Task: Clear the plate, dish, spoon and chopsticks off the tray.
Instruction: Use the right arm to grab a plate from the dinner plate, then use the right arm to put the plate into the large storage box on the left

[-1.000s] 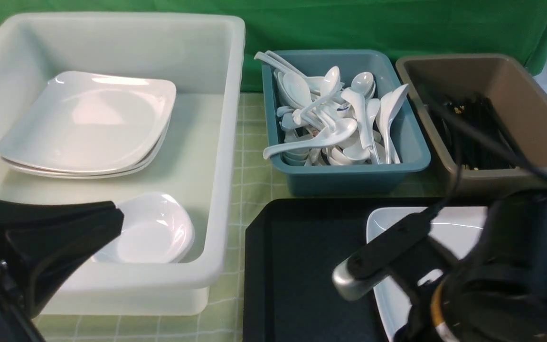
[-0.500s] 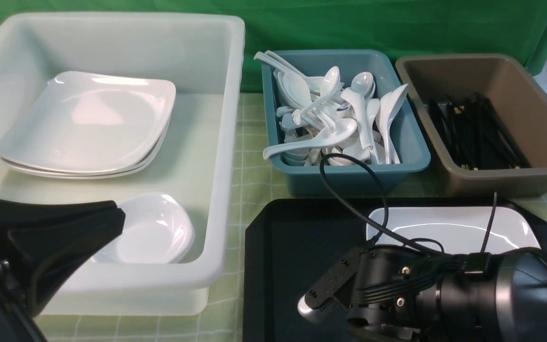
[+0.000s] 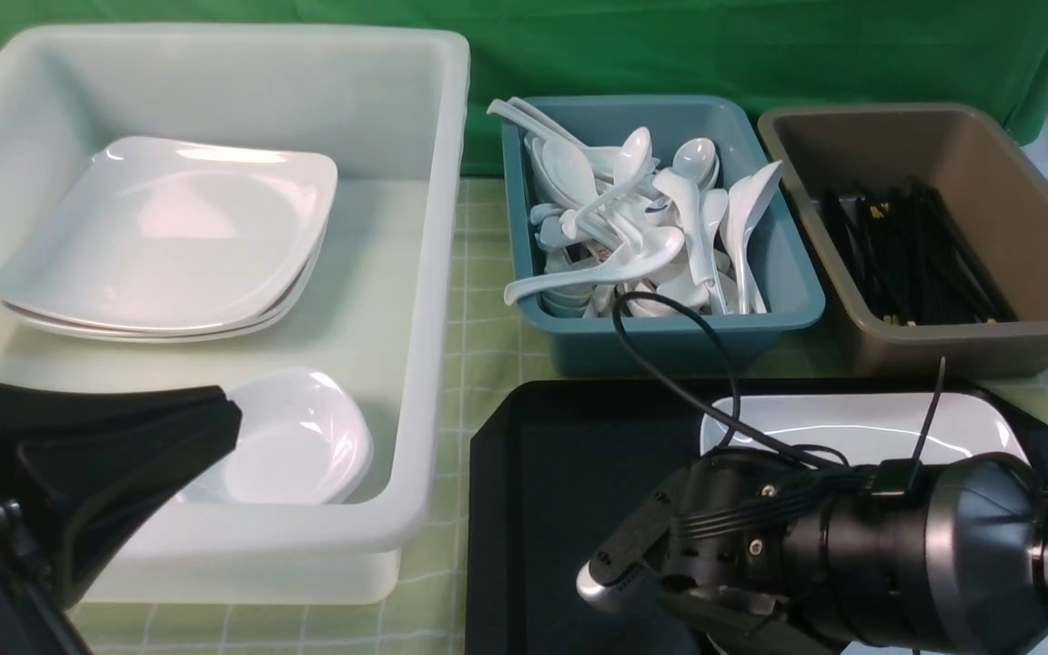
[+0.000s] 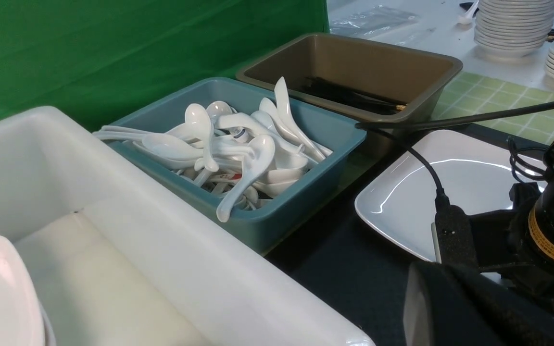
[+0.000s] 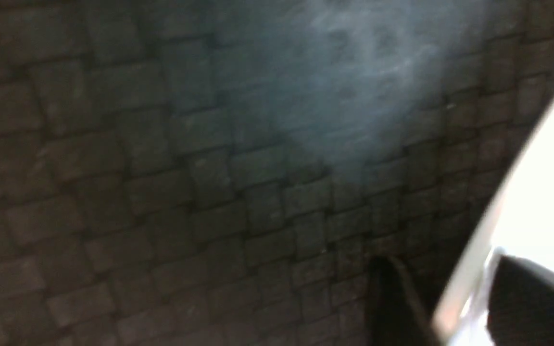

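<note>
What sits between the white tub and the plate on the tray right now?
Front view: beside the white tub comes a strip of green checked cloth, then bare black floor of the tray up to the plate.

A teal tub (image 3: pixel 670 350) sits mid-bench on green checked cloth (image 3: pixel 483 337). Just left of it stands a big white tub (image 3: pixel 433 273) holding stacked white plates (image 3: pixel 169 236); just right of it, a brown tub (image 3: pixel 970 350). Behind it, a green backdrop (image 3: pixel 670 45).

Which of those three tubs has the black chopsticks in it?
The brown tub, on the right; the teal tub holds white spoons, the white tub plates.
</note>
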### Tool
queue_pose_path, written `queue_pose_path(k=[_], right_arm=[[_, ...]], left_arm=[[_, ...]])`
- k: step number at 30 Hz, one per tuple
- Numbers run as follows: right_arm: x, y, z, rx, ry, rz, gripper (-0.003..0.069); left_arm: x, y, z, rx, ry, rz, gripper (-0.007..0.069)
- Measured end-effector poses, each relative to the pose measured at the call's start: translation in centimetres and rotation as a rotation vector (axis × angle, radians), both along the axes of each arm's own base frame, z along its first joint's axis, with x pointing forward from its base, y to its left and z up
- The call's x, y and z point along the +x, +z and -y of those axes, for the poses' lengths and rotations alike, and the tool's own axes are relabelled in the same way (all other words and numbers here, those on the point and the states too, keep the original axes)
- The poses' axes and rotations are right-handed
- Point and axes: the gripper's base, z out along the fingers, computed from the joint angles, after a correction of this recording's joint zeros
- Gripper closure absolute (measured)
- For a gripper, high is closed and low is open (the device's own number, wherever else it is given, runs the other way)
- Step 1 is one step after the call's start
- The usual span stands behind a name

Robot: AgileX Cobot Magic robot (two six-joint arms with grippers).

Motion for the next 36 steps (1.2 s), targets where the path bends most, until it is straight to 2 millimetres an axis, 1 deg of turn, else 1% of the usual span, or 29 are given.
queue_pose_path(k=[1,6,8,10,12,13,14,15,16,17,18,19,20,22,26,27,29,32,33,34,35,36], right_arm=[[0.0,0.0,0.0,-0.005,0.010,-0.011,0.0389],[-0.2,0.0,0.1,-0.027,0.042,-0.030,0.0389],[-0.6,0.3,-0.1,-0.055,0.062,-0.051,0.0389],[-1.2,0.8,-0.4,-0.077,0.068,-0.066,0.0408],[-2.0,2.8,-1.1,-0.076,0.081,-0.052,0.0457],[-2.1,3.1,-1.2,-0.074,0.084,-0.049,0.0463],[-2.7,5.7,-1.7,-0.048,0.098,-0.019,0.0514],[-3.1,7.8,-2.0,-0.021,0.108,0.011,0.0543],[-3.0,7.9,-2.0,-0.018,0.107,0.013,0.0547],[-3.3,10.5,-2.3,0.058,0.129,0.068,0.0576],[-3.4,10.9,-2.3,0.068,0.132,0.075,0.0579],[-3.7,12.9,-2.3,0.131,0.147,0.118,0.0594],[-3.9,14.4,-2.2,0.176,0.159,0.146,0.0600],[-4.4,16.3,-1.9,0.243,0.161,0.170,0.0601],[-5.5,18.8,-1.1,0.338,0.167,0.190,0.0601],[-5.7,19.0,-1.0,0.345,0.171,0.193,0.0601],[-6.6,20.5,-0.7,0.398,0.198,0.213,0.0601],[-7.8,22.6,-1.2,0.461,0.273,0.236,0.0601],[-8.0,23.7,-1.5,0.484,0.312,0.259,0.0601],[-8.1,23.9,-1.6,0.486,0.328,0.263,0.0601],[-8.3,25.3,-1.9,0.508,0.380,0.298,0.0601],[-8.2,25.9,-2.1,0.507,0.416,0.319,0.0601]], left_arm=[[0.0,0.0,0.0,-0.001,0.000,0.000,0.0616],[0.0,0.0,0.0,0.007,-0.002,0.006,0.0616],[0.0,0.0,0.0,0.009,-0.003,0.008,0.0616],[0.0,0.0,0.0,0.011,-0.004,0.010,0.0616],[0.0,0.0,0.0,0.012,-0.005,0.011,0.0616],[0.0,0.0,0.0,0.012,-0.004,0.011,0.0616],[0.0,0.0,0.0,0.015,-0.005,0.013,0.0616],[0.0,0.0,0.0,0.016,-0.006,0.014,0.0616],[0.0,0.0,0.0,0.017,-0.006,0.015,0.0616],[0.0,0.0,0.0,0.017,-0.006,0.016,0.0616],[0.0,0.0,0.0,0.017,-0.006,0.016,0.0616],[0.0,0.0,0.0,0.017,-0.005,0.019,0.0616],[0.0,0.0,0.0,0.021,-0.005,0.021,0.0616],[0.1,0.0,-0.1,0.036,-0.002,0.030,0.0616],[0.2,-0.1,-0.3,0.064,0.026,0.035,0.0616],[0.2,-0.1,-0.3,0.061,0.030,0.033,0.0616],[0.3,0.4,-0.6,0.082,0.057,0.042,0.0616],[0.3,1.4,-1.1,0.094,0.094,0.054,0.0616],[0.3,1.9,-1.3,0.101,0.110,0.059,0.0616],[0.3,1.8,-1.3,0.104,0.112,0.055,0.0616],[0.2,2.3,-1.6,0.117,0.133,0.042,0.0616],[0.2,2.4,-1.7,0.114,0.142,0.025,0.0616]])
